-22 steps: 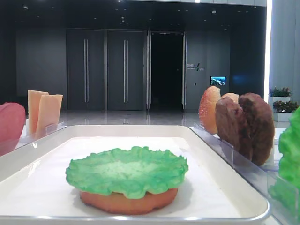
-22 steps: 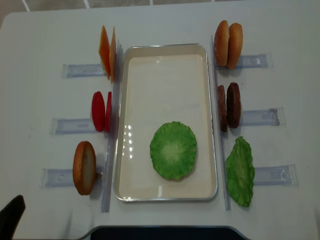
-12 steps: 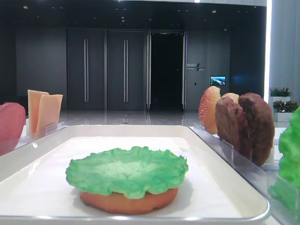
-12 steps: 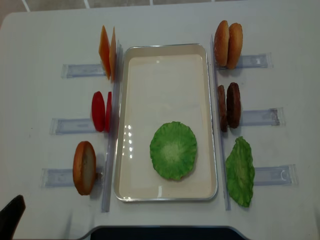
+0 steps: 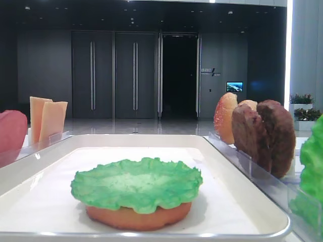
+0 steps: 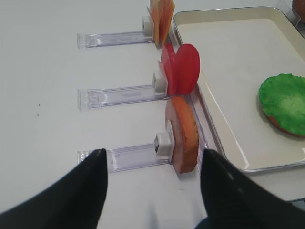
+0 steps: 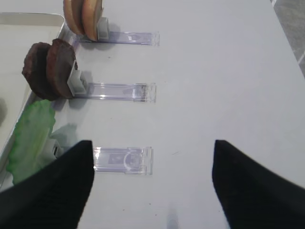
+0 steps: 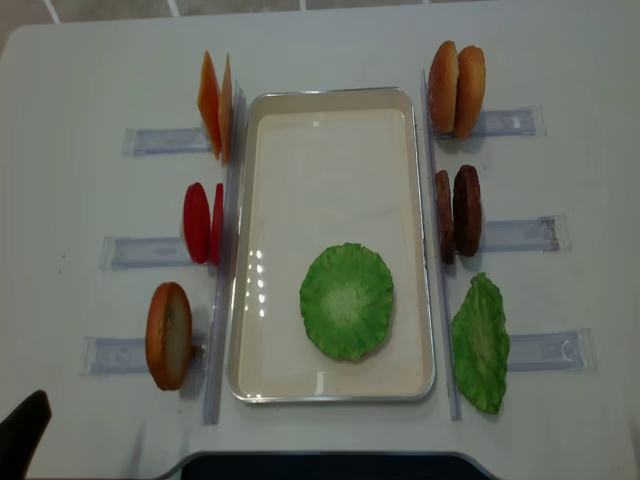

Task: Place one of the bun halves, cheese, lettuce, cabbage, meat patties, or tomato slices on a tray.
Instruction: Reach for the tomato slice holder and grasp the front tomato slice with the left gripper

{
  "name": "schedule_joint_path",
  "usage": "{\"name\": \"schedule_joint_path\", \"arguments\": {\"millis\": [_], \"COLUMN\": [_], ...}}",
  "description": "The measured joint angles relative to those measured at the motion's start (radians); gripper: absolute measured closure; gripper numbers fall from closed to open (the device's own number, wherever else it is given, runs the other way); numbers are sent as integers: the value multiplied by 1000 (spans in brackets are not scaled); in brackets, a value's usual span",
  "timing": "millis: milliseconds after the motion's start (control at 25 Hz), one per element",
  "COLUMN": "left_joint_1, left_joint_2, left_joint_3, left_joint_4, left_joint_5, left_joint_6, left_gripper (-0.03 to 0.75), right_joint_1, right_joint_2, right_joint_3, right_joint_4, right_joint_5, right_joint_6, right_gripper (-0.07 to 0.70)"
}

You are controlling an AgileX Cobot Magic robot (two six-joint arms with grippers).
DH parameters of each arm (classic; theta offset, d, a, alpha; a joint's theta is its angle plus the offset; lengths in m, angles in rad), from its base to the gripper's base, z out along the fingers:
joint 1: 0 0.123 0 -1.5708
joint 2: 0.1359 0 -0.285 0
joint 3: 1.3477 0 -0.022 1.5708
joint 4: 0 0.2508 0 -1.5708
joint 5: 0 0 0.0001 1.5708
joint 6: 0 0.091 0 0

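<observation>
While my left gripper [image 6: 151, 191] hangs with jaws spread wide over the table [image 8: 80, 60], nothing in it, the right gripper [image 7: 152, 183] looks the same, apart and empty. Lettuce [image 8: 347, 300] sits on a bun half [image 5: 137, 218] in the tray [image 8: 330, 100]. Tomato slices [image 8: 203, 222] stand upright in their holder [image 8: 140, 250], just left of the tray.

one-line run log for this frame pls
tray: lettuce on bun half | left gripper: open, empty | right gripper: open, empty | tomato slices: in holder
</observation>
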Motion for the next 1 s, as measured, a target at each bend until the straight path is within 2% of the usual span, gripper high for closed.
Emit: {"name": "schedule_joint_path", "arguments": {"millis": [320,720,1000], "left_joint_1": [0,0,0], "left_joint_2": [60,298,452], "left_joint_3": [-2,-121,-178], "left_joint_4": [0,0,0], "left_joint_5": [8,111,136], "left_joint_6": [-35,-53,-76], "left_gripper": [244,244,244], "right_joint_1": [0,0,0], "right_joint_2": [0,0,0], "right_joint_3": [0,0,0], "right_joint_4": [0,0,0], "right_joint_5": [0,0,0], "right_joint_6": [0,0,0], "right_gripper": [108,108,108]}}
